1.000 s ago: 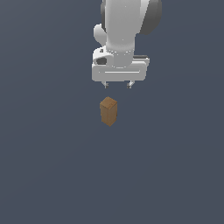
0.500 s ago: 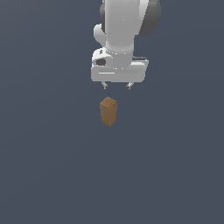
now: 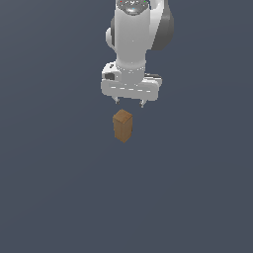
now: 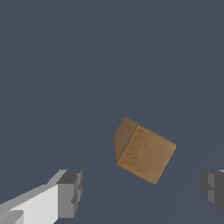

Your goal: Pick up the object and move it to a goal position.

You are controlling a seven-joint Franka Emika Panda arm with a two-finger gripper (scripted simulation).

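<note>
- Brown wood-grained block [image 3: 122,125] stood upright on the flat dark grey-blue tabletop [image 3: 59,188], near the middle of the exterior view, one vertical edge turned toward the camera.
- Block [image 4: 142,150] seen from above in the wrist view: square top face lit and grainy, one darker side face visible, turned at an angle to the line between the fingers.
- Free of any contact; bare surface on every side of it.
- Hovered just above and slightly behind the block: white gripper [image 3: 130,103], clearly apart from the top face, a visible gap between them.
- Spread wide, with the two short dark fingertips [image 3: 116,101] set farther apart than the block's width and nothing held between them.
- In the wrist view, one grey finger pad [image 4: 69,194] on a white finger at one side and the other pad [image 4: 213,187] at the opposite edge of the picture, gripper [image 4: 141,190] open around empty space, block lying off the line joining the pads rather than between them.
- Above the gripper, white wrist and rounded arm body [image 3: 133,34] rose straight up and out of the exterior view's top edge.
- Gripper body noticeably wider than the block.
</note>
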